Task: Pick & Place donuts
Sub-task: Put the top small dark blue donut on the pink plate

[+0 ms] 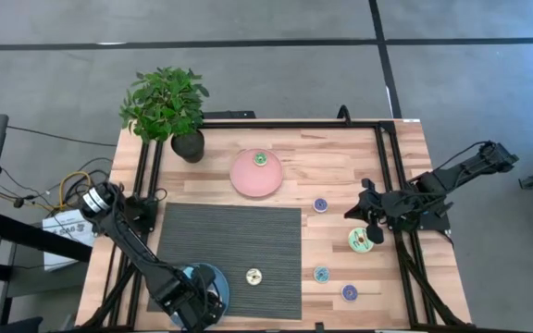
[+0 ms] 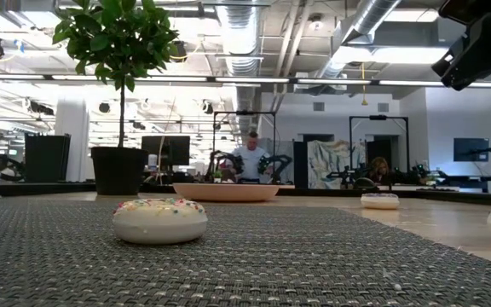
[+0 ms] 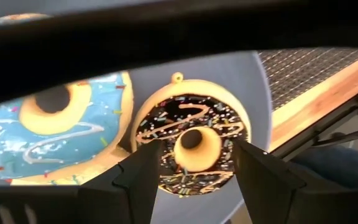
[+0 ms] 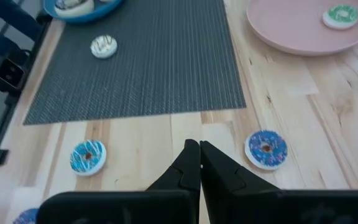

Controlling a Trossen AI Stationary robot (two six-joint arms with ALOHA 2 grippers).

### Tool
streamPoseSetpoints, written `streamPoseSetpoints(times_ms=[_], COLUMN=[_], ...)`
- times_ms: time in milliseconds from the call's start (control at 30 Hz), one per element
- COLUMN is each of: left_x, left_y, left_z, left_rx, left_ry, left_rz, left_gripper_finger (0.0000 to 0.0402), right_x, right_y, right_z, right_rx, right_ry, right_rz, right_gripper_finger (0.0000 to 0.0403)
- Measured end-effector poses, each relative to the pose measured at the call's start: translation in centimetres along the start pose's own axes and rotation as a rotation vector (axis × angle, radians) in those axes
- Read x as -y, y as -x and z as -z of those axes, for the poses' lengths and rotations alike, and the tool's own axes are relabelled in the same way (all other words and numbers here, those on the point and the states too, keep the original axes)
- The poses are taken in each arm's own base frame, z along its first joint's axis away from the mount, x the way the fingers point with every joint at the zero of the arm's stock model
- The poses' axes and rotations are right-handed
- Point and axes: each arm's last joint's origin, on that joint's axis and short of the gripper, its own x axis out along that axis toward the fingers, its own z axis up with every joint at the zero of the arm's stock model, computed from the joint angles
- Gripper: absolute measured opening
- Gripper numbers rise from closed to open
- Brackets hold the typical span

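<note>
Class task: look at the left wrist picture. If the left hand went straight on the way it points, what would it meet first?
Most likely the brown donut on the blue plate; it lies directly ahead, between the open left hand's fingers, though depth is unclear.

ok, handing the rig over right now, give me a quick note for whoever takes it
Left hand: open, over the blue plate, fingers either side of a brown donut lying on it beside a teal donut.
Right hand: shut, empty, above the wood at the right side.
Done: at least two donuts on the blue plate, a green donut on the pink plate.
Left: a cream donut on the mat; four on the wood, including a big pale green one.
</note>
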Motion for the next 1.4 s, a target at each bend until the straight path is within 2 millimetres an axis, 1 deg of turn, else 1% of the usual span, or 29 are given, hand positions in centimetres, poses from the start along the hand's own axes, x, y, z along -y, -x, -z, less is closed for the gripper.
streamPoseSetpoints(times_ms=[100, 233, 400, 500, 600, 800, 1000, 1133, 1200, 1300, 1400], left_x=[0.1, 0.3, 0.4, 0.5, 0.7, 1.2, 1.2, 1.0, 0.7, 0.4, 0.2], left_y=[0.7, 2.6, 5.0, 6.2, 6.9, 7.0, 7.4, 7.7, 7.9, 8.0, 8.1], left_z=[-0.6, -1.7, -3.9, -6.0, -8.8, -14.6, -20.0, -22.7, -23.7, -25.0, -26.0], left_rx=[0.002, 0.038, 0.119, 0.202, 0.288, 0.382, 0.514, 0.584, 0.607, 0.622, 0.603], left_ry=[0.013, 0.017, -0.029, -0.089, -0.166, -0.412, -0.571, -0.673, -0.707, -0.778, -0.832], left_rz=[0.022, 0.083, 0.157, 0.187, 0.183, 0.142, 0.116, 0.087, 0.067, 0.049, 0.075], left_gripper_finger=[0.019, 0.019, 0.019, 0.019, 0.019, 0.019, 0.019, 0.0189, 0.0181, 0.0155, 0.0114], right_x=[-0.1, -0.1, -0.1, -0.1, -0.1, -0.2, -0.2, -0.1, -0.2, -0.2, -0.2], right_y=[0.0, 0.0, 0.0, 0.0, 0.0, 0.0, -0.1, -0.1, -0.1, -0.1, -0.1], right_z=[-0.2, -0.4, -0.4, -0.4, -0.4, -0.4, -0.4, -0.4, -0.4, -0.4, -0.4], right_rx=[0.024, 0.038, 0.038, 0.038, 0.038, 0.042, 0.037, 0.04, 0.04, 0.04, 0.042], right_ry=[-0.007, -0.011, -0.011, -0.011, -0.013, -0.105, -0.128, -0.142, -0.142, -0.142, -0.143], right_rz=[-0.01, -0.015, -0.015, -0.015, -0.015, -0.018, -0.015, -0.01, -0.012, -0.013, -0.014], right_gripper_finger=[0.0, 0.0, 0.0, 0.0, 0.0, 0.0, 0.0, 0.0, 0.0, 0.0, 0.0])
